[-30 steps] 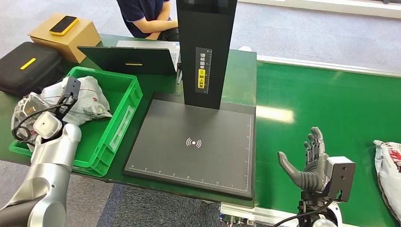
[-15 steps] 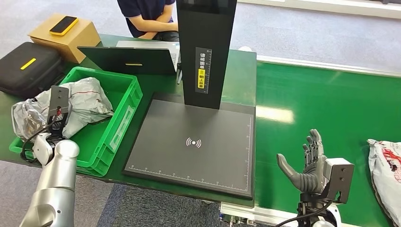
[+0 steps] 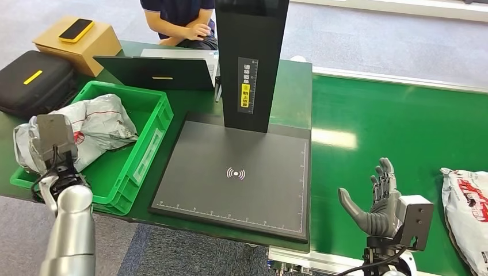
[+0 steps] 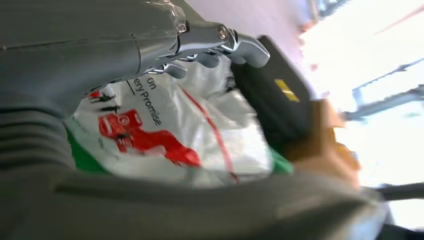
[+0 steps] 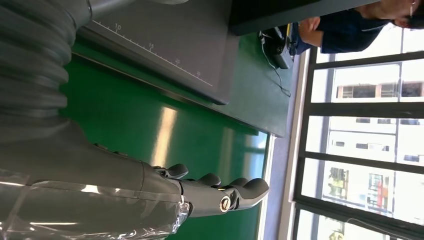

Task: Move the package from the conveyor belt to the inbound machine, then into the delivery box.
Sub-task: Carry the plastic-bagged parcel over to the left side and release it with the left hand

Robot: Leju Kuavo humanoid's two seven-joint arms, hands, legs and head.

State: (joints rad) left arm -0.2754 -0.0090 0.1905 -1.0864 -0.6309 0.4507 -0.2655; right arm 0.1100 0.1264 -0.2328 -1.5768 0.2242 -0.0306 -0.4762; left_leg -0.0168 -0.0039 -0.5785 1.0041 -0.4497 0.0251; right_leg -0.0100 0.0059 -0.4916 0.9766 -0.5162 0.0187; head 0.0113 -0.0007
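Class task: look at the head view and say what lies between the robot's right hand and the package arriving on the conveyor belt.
Nothing: in the head view, bare green conveyor belt separates the open right hand from the package.

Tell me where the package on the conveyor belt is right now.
In the head view, the package lies on the green conveyor belt at the far right edge, just right of the open right hand and not touching it.

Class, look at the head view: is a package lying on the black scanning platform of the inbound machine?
No. The scanning platform is bare; one package lies on the conveyor belt.
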